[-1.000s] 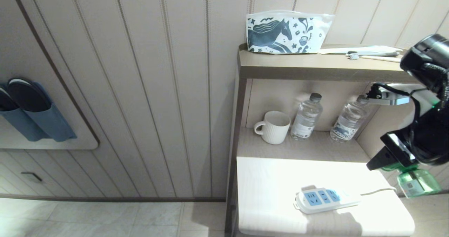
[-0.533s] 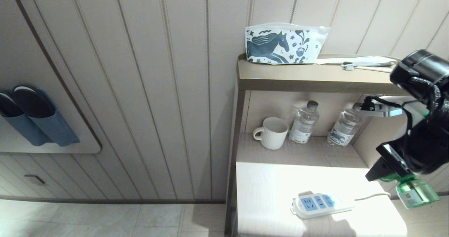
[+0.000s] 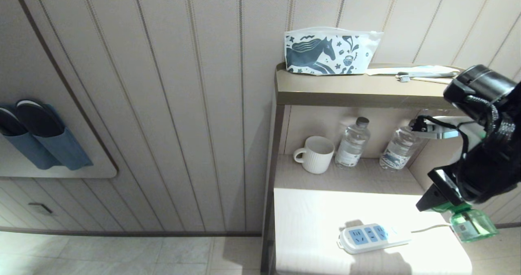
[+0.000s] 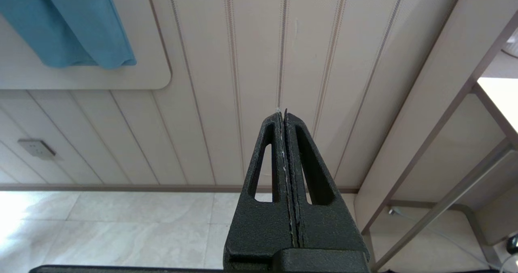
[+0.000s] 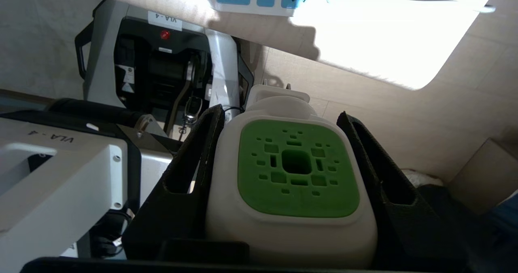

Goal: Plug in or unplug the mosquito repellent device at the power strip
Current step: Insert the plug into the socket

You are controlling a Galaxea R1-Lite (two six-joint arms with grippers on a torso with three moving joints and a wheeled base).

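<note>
My right gripper (image 3: 451,205) is shut on the mosquito repellent device (image 3: 472,226), gripping its white head from both sides. The green vented top faces the wrist camera, and in the right wrist view the device (image 5: 297,176) fills the gap between the black fingers (image 5: 190,172). The translucent green bottle sticks out below the gripper. The device hangs in the air past the right edge of the white tabletop (image 3: 313,214). The power strip (image 3: 372,237) lies flat near the table's front, its blue sockets empty, left of the device. The left gripper (image 4: 282,113) is shut and empty, off to the side by the wall.
A white cord (image 3: 431,227) runs right from the strip. At the back of the shelf stand a white mug (image 3: 316,154) and two clear water bottles (image 3: 352,142). A horse-print pouch (image 3: 329,51) sits on the top shelf. Blue slipper holders (image 3: 40,144) hang on the wall.
The whole head view first shifted downward, so the camera moved. Since then my right gripper has carried the device a little leftward, closer to the table edge. The strip has stayed put.
</note>
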